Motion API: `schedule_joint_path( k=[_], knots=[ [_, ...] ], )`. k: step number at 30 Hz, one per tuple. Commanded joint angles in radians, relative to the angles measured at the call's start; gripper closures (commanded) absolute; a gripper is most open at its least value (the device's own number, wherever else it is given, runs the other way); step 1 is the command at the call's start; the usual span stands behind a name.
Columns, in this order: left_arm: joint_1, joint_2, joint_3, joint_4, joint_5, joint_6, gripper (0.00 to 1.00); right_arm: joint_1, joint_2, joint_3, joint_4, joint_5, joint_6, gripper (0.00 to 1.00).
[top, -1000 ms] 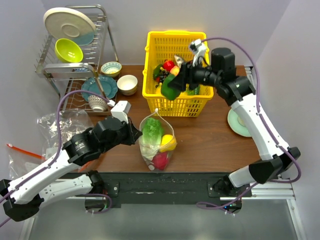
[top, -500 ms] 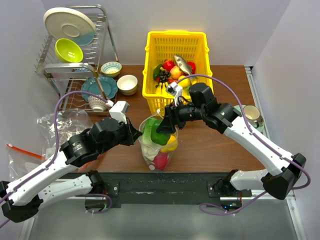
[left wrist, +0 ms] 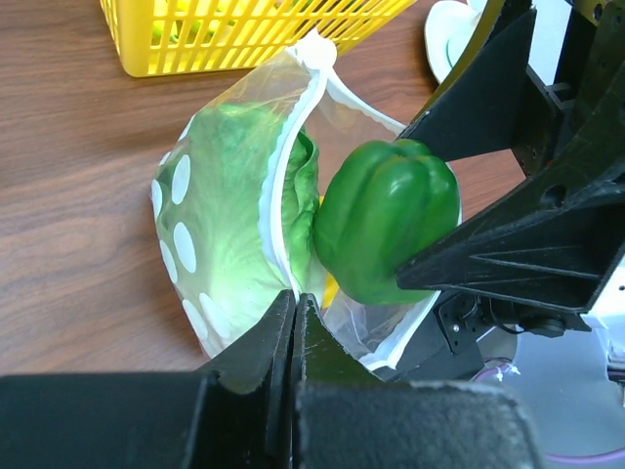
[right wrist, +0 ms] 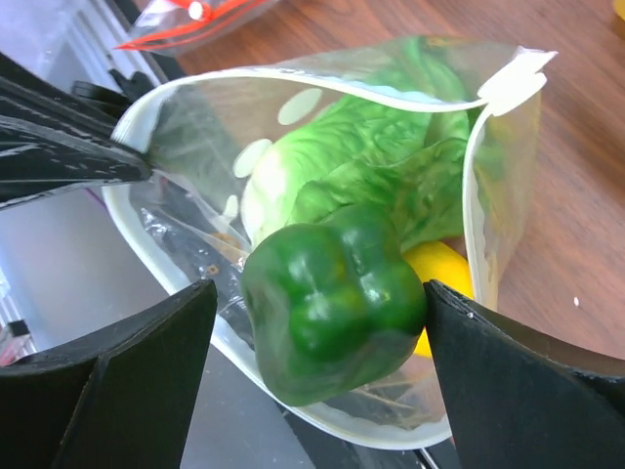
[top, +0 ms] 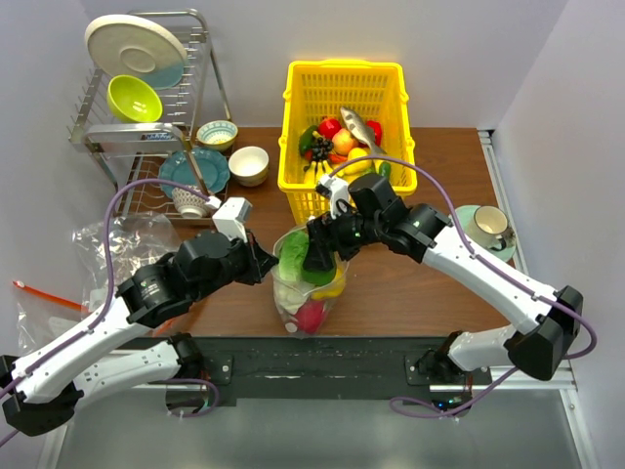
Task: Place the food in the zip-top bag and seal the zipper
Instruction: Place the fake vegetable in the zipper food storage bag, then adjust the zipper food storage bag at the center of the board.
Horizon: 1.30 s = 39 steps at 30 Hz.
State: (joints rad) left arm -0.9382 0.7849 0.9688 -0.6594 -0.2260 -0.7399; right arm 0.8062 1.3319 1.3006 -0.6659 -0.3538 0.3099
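Observation:
The white-dotted zip-top bag stands open on the table, holding lettuce, a yellow piece and a red piece. My left gripper is shut on the bag's left zipper rim and holds the mouth open; its jaws pinch the film. My right gripper is opening to let go of a green pepper between its fingers in the bag's mouth, beside the lettuce. The pepper also shows in the left wrist view.
A yellow basket with more toy food stands behind the bag. A dish rack and bowls are at the back left. Plain bags with an orange strip lie at the left. A cup on a saucer is at the right.
My right gripper carried the green pepper from the basket to the bag and lowered it into the mouth. My left gripper kept hold of the bag's rim.

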Motion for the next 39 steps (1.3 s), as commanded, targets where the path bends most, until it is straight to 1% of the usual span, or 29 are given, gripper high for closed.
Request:
schedule_joint_path(
  k=[1, 7, 12, 14, 15, 18, 21, 22, 23, 25, 27, 29, 32, 33, 36, 37, 38, 39],
  knots=[
    [0.003, -0.003, -0.004, 0.066, 0.011, 0.007, 1.0, 0.005, -0.062, 0.038, -0.05, 0.085, -0.008, 0.11],
    [0.003, -0.012, -0.012, 0.064, 0.005, 0.007, 1.0, 0.005, -0.092, 0.098, -0.138, 0.166, -0.025, 0.11],
    [0.001, -0.015, -0.012, 0.06, 0.008, 0.007, 1.0, 0.007, -0.114, 0.114, -0.188, 0.217, -0.031, 0.11],
    [0.002, -0.018, -0.012, 0.058, 0.005, 0.007, 1.0, 0.005, -0.122, 0.111, -0.193, 0.24, -0.031, 0.13],
    [0.001, -0.021, -0.012, 0.058, 0.007, 0.007, 1.0, 0.005, -0.131, 0.108, -0.198, 0.245, -0.031, 0.18],
    [0.003, -0.026, -0.012, 0.055, 0.004, 0.007, 1.0, 0.007, -0.131, 0.108, -0.216, 0.283, -0.032, 0.26],
    [0.003, -0.029, -0.012, 0.053, 0.004, 0.004, 1.0, 0.005, -0.117, 0.108, -0.236, 0.311, -0.034, 0.39],
    [0.001, -0.029, -0.012, 0.052, 0.004, 0.005, 1.0, 0.005, -0.105, 0.106, -0.241, 0.315, -0.035, 0.46],
    [0.002, -0.03, -0.012, 0.052, 0.005, 0.005, 1.0, 0.005, -0.1, 0.105, -0.242, 0.317, -0.035, 0.48],
    [0.003, -0.032, -0.01, 0.052, 0.004, 0.005, 1.0, 0.005, -0.085, 0.092, -0.238, 0.32, -0.035, 0.56],
    [0.003, -0.033, -0.008, 0.049, 0.002, 0.005, 1.0, 0.005, -0.076, 0.082, -0.229, 0.325, -0.035, 0.6],
    [0.001, -0.033, -0.007, 0.046, 0.001, 0.005, 1.0, 0.007, -0.059, 0.077, -0.225, 0.335, -0.037, 0.61],
    [0.003, -0.033, -0.004, 0.044, -0.003, 0.005, 1.0, 0.005, -0.037, 0.068, -0.219, 0.348, -0.037, 0.69],
    [0.003, -0.033, -0.002, 0.043, -0.001, 0.005, 1.0, 0.005, -0.03, 0.066, -0.224, 0.348, -0.037, 0.75],
    [0.003, -0.033, -0.001, 0.043, -0.003, 0.005, 1.0, 0.005, -0.016, 0.075, -0.224, 0.329, -0.038, 0.83],
    [0.003, -0.032, 0.001, 0.043, -0.003, 0.004, 1.0, 0.007, -0.014, 0.08, -0.224, 0.316, -0.037, 0.93],
    [0.003, -0.03, 0.004, 0.043, -0.003, 0.007, 1.0, 0.005, -0.017, 0.095, -0.224, 0.309, -0.035, 0.99],
    [0.003, -0.029, 0.005, 0.043, -0.004, 0.007, 1.0, 0.007, -0.019, 0.104, -0.224, 0.303, -0.032, 1.0]
  ],
)
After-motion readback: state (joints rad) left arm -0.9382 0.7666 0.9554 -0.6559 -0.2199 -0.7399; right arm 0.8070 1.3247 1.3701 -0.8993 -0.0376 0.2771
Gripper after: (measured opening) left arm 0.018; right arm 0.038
